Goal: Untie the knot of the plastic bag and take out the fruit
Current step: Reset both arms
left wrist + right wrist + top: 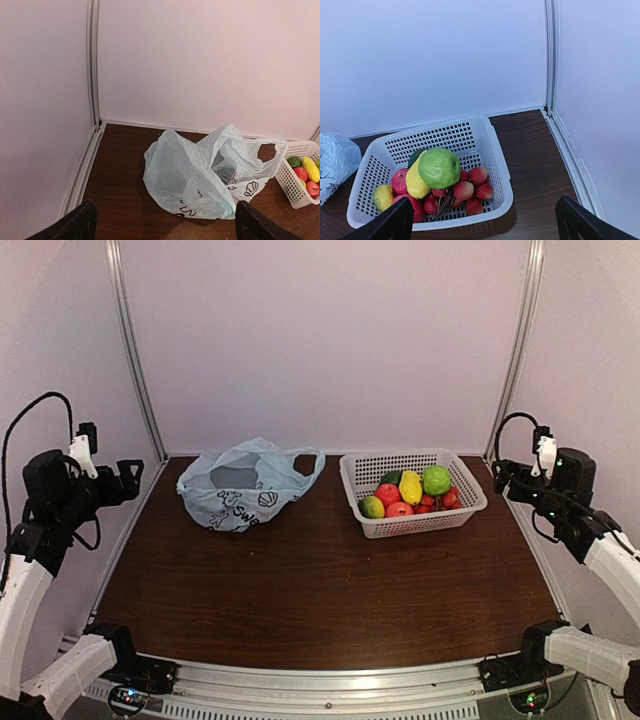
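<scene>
The pale blue plastic bag [245, 485] lies slack on the back left of the brown table, its mouth gaping. No knot is in view; one loop handle [306, 466] trails loose toward the basket. The fruit [410, 490] is piled in the white perforated basket [400, 457]: a green apple [439, 167], a yellow piece, red apples and a cluster of small red ones. My left gripper [128, 478] hangs open left of the bag [210, 175], well apart from it. My right gripper [503, 478] hangs open right of the basket [495, 150]. Neither holds anything.
White walls with metal corner posts close in the table at the back and both sides. The bag and the basket sit side by side near the back wall. Both arm bases stand at the near edge.
</scene>
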Controlling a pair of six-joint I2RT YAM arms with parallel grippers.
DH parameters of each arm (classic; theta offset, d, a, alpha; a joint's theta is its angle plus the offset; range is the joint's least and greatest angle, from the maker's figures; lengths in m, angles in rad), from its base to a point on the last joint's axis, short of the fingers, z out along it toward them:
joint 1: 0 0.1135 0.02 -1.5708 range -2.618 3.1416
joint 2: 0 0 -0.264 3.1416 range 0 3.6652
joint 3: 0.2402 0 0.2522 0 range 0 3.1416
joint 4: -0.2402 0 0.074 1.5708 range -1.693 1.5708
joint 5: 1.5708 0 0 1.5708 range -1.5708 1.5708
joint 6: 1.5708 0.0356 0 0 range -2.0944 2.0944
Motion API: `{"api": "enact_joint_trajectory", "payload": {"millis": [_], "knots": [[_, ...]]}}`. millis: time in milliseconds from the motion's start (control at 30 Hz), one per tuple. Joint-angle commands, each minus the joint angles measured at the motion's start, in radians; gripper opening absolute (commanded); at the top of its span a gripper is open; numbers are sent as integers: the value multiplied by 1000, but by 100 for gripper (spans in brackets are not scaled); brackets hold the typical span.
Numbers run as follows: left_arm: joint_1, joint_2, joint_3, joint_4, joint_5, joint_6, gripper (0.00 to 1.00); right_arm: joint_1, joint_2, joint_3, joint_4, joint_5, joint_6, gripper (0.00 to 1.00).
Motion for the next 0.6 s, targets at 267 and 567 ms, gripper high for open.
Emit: {"api": "enact_joint_trajectory", "payload": {"millis": [267,567], "knots": [[1,-72,-58,5,-72,30,97,-3,-47,-79,96,24,-24,99],[1,-79,-59,0,-72,30,97,-2,-47,-85,92,24,-28,99]]}}
